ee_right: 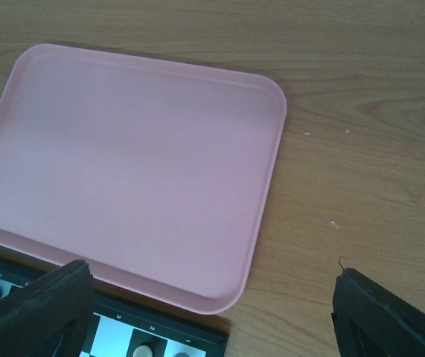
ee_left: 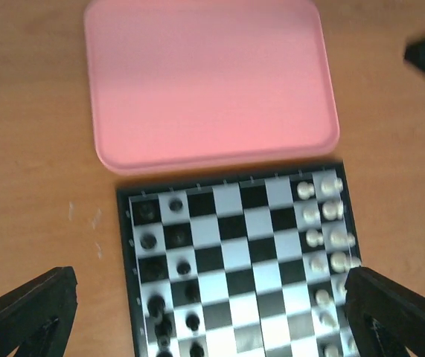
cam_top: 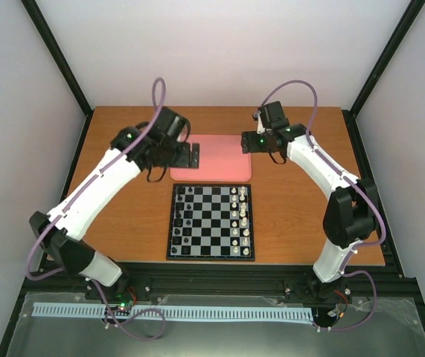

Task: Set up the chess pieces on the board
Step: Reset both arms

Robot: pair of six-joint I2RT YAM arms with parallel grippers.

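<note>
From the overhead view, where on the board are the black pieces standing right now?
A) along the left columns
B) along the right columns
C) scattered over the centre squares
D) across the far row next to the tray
A: the black chess pieces stand in the left columns of the board, and the white pieces line the right columns.

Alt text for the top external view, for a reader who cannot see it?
A small chessboard sits centred on a wooden table, with black chess pieces along its left side and white pieces along its right. An empty pink tray lies just beyond it. The left gripper and right gripper hang at the tray's ends, jaws open.
</note>
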